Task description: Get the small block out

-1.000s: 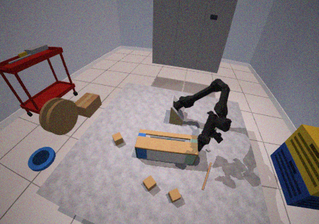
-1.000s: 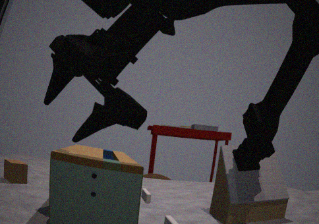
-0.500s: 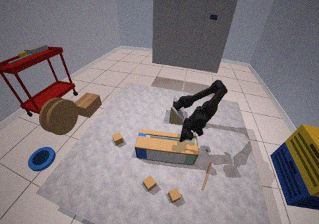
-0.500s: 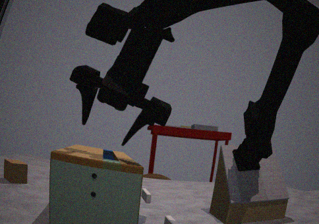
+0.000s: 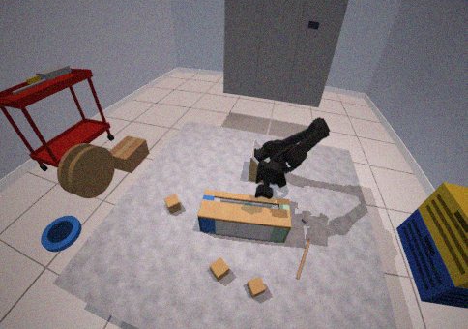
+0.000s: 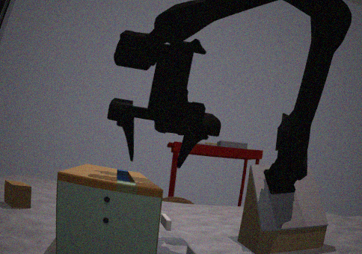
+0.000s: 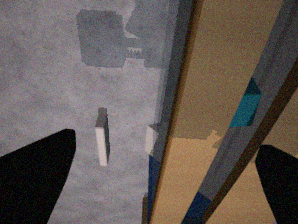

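Top view: Gripper over the box, block to be freed first

The gripper (image 5: 264,191) (image 6: 155,163) (image 7: 169,147) is at the rear edge of the box (image 5: 242,215) (image 6: 108,214) (image 7: 225,50).

Exterior view: its fingers are spread, empty, above the top.

Wrist view: a teal piece, probably the block (image 7: 245,111), is inside, seen through the slot. Next move should choose the open end.

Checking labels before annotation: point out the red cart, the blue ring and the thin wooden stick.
red cart (image 5: 45,89) (image 6: 221,151): top and exterior views, top tray's rim
blue ring (image 5: 47,240): top view, ring's left side
thin wooden stick (image 5: 303,259): top view, mid-length
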Tool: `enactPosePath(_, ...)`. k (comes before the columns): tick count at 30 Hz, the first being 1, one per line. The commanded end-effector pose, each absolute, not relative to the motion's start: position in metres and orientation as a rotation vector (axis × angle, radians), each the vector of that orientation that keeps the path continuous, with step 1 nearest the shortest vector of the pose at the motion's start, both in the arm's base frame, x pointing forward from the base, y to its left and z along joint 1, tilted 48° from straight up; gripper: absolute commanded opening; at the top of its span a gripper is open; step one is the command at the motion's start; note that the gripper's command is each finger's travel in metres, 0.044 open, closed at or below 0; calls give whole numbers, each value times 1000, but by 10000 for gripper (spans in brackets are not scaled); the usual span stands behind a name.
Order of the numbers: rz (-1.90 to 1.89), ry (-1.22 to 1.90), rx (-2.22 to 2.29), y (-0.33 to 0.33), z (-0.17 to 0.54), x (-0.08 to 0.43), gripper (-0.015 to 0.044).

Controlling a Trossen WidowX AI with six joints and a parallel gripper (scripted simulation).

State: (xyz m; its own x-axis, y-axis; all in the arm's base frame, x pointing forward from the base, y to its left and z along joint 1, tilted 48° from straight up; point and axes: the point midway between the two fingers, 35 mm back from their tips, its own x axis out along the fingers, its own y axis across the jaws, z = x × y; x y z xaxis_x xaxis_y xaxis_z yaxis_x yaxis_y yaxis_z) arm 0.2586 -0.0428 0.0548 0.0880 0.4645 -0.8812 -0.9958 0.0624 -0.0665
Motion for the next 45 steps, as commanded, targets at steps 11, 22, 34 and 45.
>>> enactPosePath(11, 1326, 815, -854, -30, 43, 260, 400)
enactPosePath(22, 1326, 815, -855, -16, 33, 264, 400)
enactPosePath(34, 1326, 814, -854, 1, 22, 267, 400)
enactPosePath(45, 1327, 811, -852, 17, 13, 268, 400)
